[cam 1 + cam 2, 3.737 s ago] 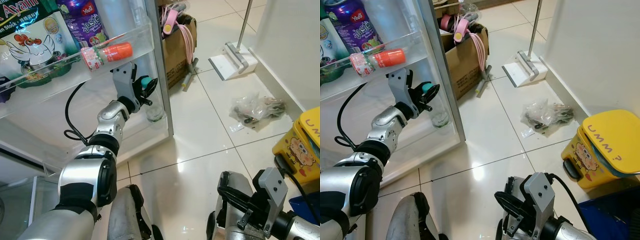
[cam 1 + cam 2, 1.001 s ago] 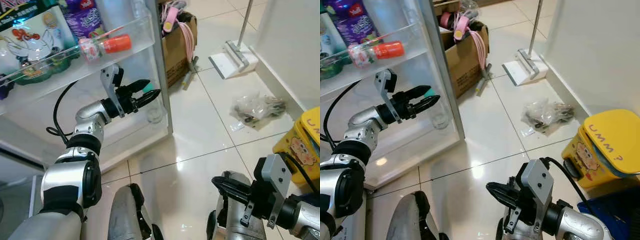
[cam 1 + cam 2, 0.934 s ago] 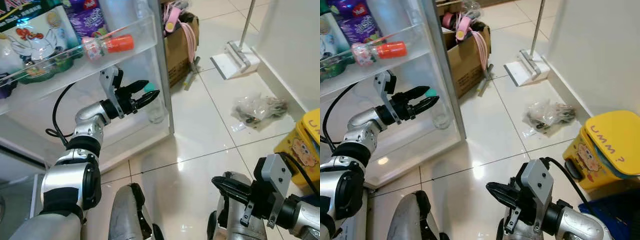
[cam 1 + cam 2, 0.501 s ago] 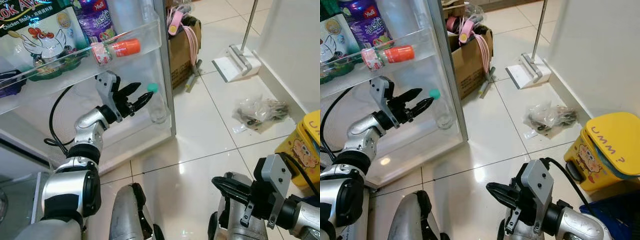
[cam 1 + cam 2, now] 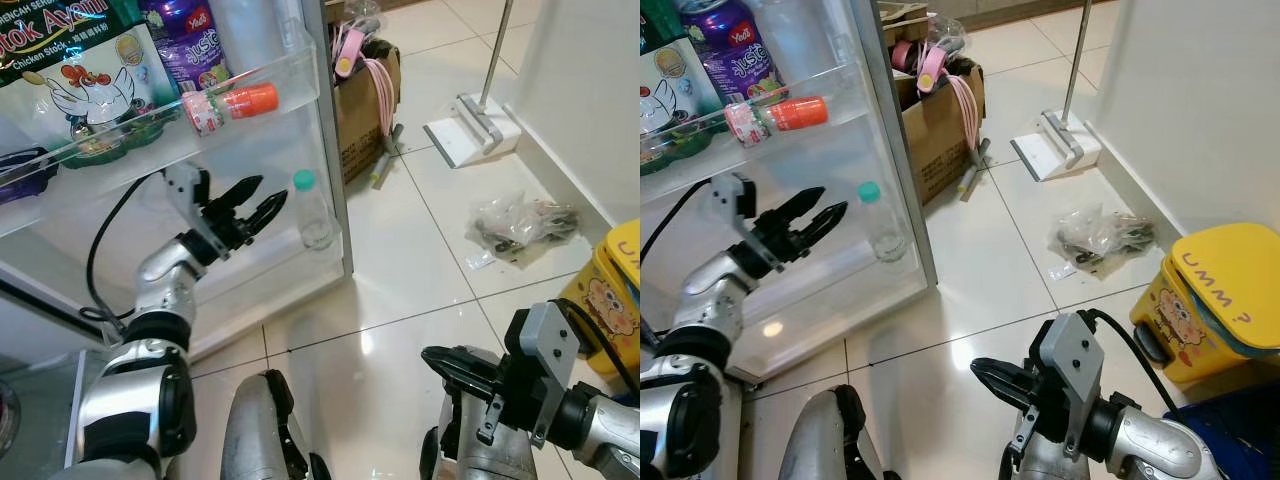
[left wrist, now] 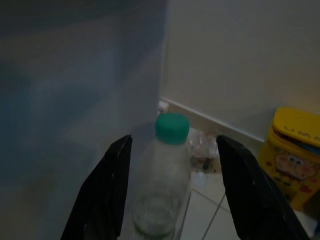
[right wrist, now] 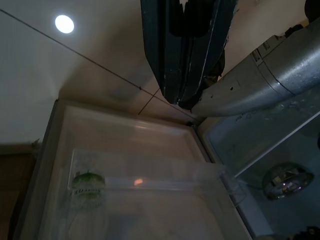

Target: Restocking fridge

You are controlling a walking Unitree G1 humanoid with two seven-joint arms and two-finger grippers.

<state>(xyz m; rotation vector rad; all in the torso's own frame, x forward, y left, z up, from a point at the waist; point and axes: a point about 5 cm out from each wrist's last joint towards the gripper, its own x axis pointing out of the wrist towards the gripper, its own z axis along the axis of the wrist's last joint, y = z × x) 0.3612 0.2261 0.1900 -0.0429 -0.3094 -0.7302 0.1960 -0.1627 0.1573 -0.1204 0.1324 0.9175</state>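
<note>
The clear plastic bottle [image 5: 310, 212] with a green cap stands upright at the outer end of the lower door shelf [image 5: 255, 262] of the open fridge, looking empty or nearly so, its base behind the transparent shelf wall. Half a second ago the left gripper [image 5: 254, 206] had its fingertips right at the cap; since then it has drawn back along the shelf, so the bottle stands free and a clear gap shows between fingertips and bottle. Further back, the fingers were around the bottle. The left gripper's fingers are spread apart and empty, touching nothing; in the left wrist view the bottle [image 6: 163, 175] sits centred between the two black fingers [image 6: 107, 192] but ahead of them.

On the upper door shelf [image 5: 150, 140] lie a small bottle with an orange cap [image 5: 230, 104], a chicken stock pack [image 5: 70, 80] and a purple drink can [image 5: 185, 45].

The right gripper [image 5: 1002, 385] hangs low over the tiled floor [image 5: 400, 270], its fingers pressed together and empty. Beyond it are a cardboard box [image 5: 365, 90], a crumpled plastic bag [image 5: 520, 220] and a yellow bin [image 5: 1210, 295].
</note>
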